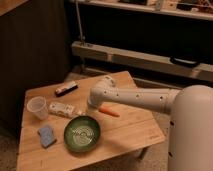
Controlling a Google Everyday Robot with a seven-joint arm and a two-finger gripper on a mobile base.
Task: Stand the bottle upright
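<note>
Bottle (61,109) lying flat on bench (125,135); end effector (89,104) just beside it, grip state can't tell. Uprighting not done.

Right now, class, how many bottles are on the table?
1. The bottle lies on its side beside the cup, left of the gripper over the table; the arm might hide another.
</note>
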